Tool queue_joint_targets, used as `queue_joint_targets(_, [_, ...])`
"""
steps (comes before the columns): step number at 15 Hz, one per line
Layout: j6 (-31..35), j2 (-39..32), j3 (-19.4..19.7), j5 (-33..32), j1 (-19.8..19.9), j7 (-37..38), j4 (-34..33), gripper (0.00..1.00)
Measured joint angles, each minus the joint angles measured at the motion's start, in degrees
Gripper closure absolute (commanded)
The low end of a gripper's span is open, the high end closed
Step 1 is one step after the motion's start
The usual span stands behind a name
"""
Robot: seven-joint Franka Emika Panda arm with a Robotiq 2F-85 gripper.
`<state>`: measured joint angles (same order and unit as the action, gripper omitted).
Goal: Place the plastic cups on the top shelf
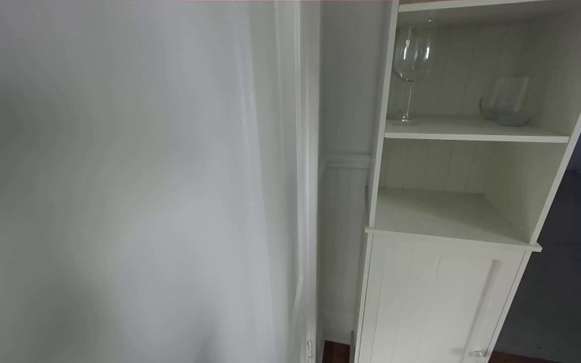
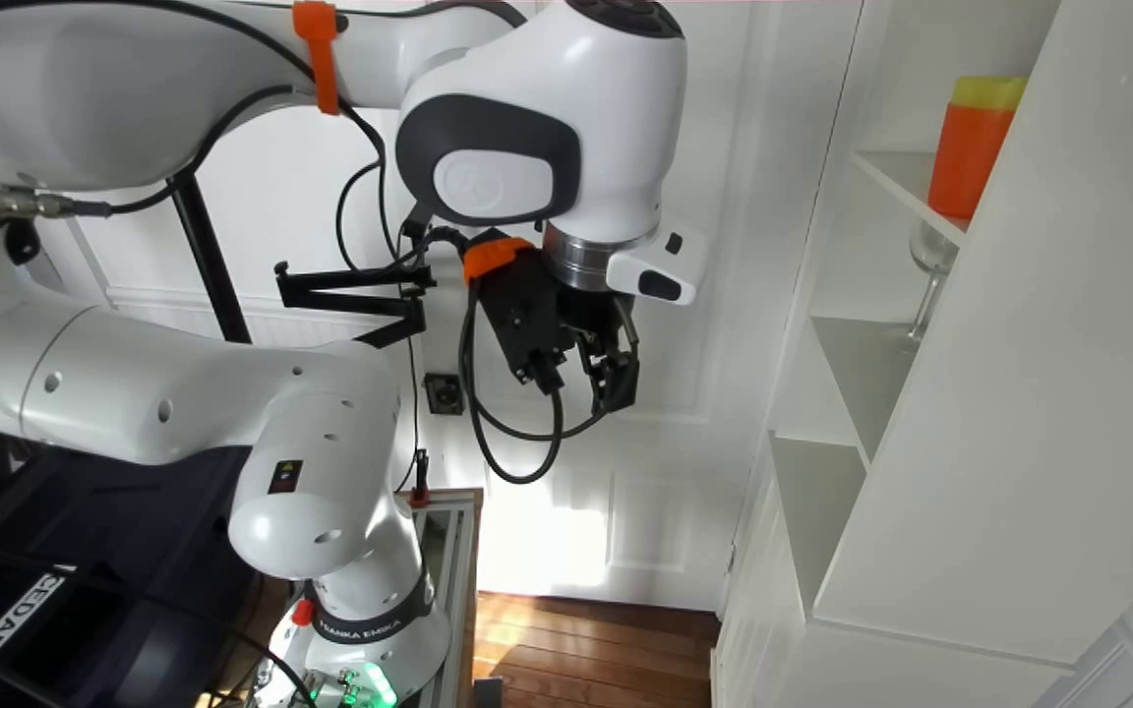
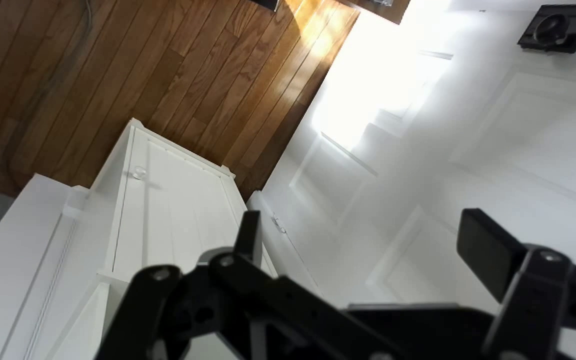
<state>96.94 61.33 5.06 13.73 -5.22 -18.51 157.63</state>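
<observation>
In an exterior view, an orange plastic cup (image 2: 970,157) stands upright on the uppermost visible shelf (image 2: 896,177) of the white cabinet. A yellow cup (image 2: 987,92) shows above its rim, apparently nested in it. The cabinet side hides their right part. The cups are out of view in the wrist view. My gripper (image 2: 616,379) hangs pointing down, left of the cabinet and apart from it, lower than the cups. In the wrist view the gripper (image 3: 368,245) has its two fingers wide apart with nothing between them.
A wine glass (image 1: 407,96) and clear glass cups (image 1: 512,101) stand on the shelf below. The white cabinet (image 3: 183,210) and a white door (image 3: 338,185) lie beyond the fingers. The cabinet's side panel (image 2: 1039,374) borders the shelves. A cable loop (image 2: 517,479) hangs at the gripper.
</observation>
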Motion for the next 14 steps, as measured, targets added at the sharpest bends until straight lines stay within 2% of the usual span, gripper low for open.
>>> queue_joint_targets(7, [0.52,-0.06,-0.01,-0.05,-0.04,-0.05,-0.13,0.0])
queue_joint_targets(14, [10.1,-1.73,-2.67,-0.04,-2.87,0.77,-6.78,0.0])
